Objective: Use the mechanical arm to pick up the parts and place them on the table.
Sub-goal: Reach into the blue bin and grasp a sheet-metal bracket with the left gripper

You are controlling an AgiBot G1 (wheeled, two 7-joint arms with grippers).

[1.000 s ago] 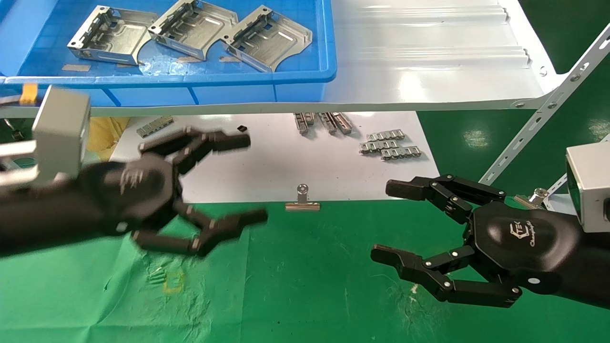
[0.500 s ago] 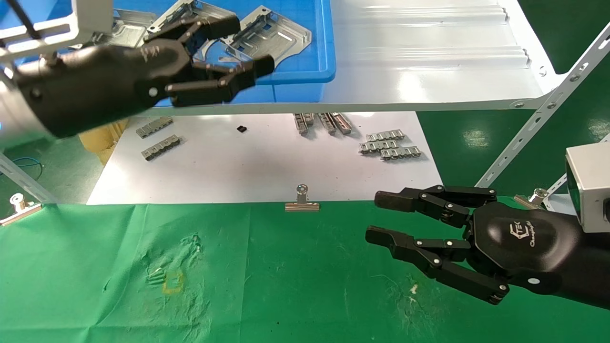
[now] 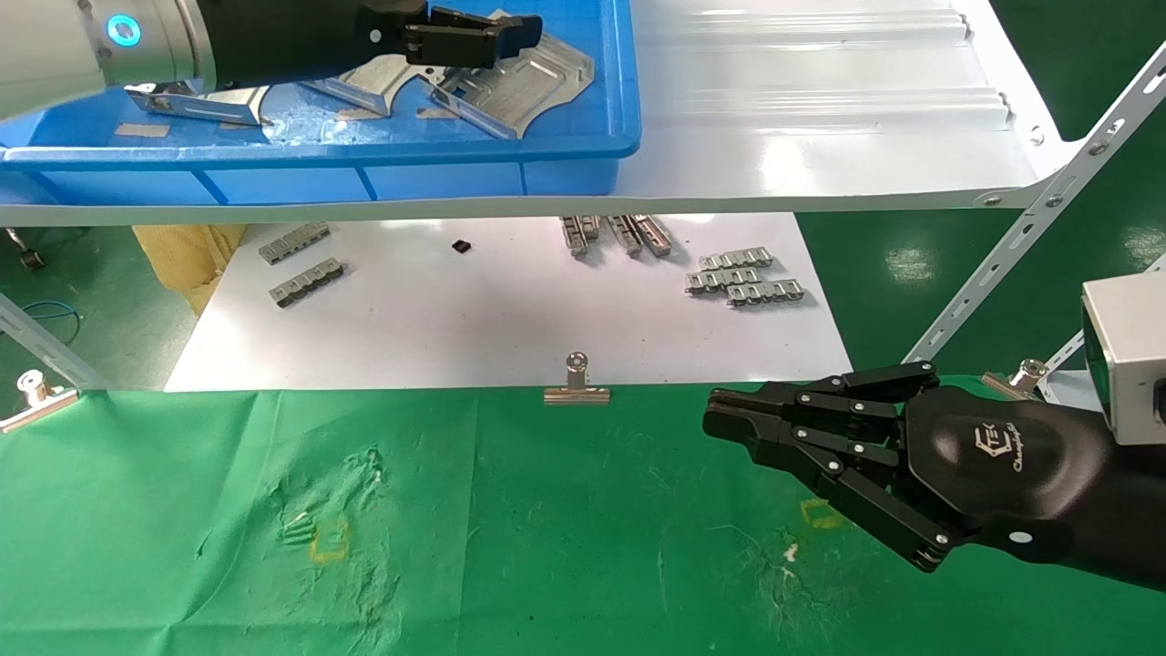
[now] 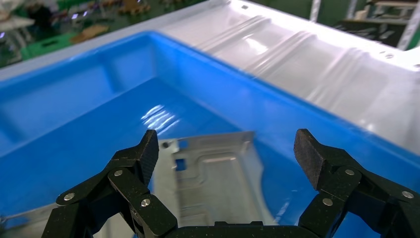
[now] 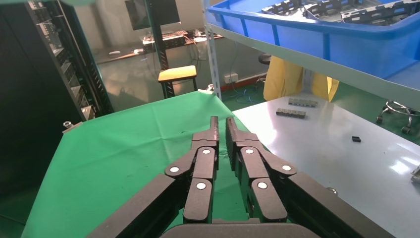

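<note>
Three silvery parts lie in the blue bin [image 3: 364, 150] on the shelf: one at the right [image 3: 524, 87], one in the middle [image 3: 364, 91], one at the left [image 3: 196, 105], both partly hidden by my left arm. My left gripper [image 3: 496, 27] hovers over the bin's right part, open and empty. In the left wrist view the gripper [image 4: 228, 153] straddles that part [image 4: 218, 173] from above, apart from it. My right gripper [image 3: 720, 419] is shut and empty, just above the green-cloth table [image 3: 547, 547]; it also shows in the right wrist view [image 5: 222, 126].
The bin stands on a white glossy shelf [image 3: 820, 118]. Below it a white sheet [image 3: 501, 310] carries small toothed strips [image 3: 742, 278]. A metal clip [image 3: 577, 387] holds the cloth's edge. A slanted perforated brace [image 3: 1029, 219] runs at the right.
My left gripper rose from above the green cloth up and back over the blue bin. My right gripper's fingers closed from wide open to shut, staying in place.
</note>
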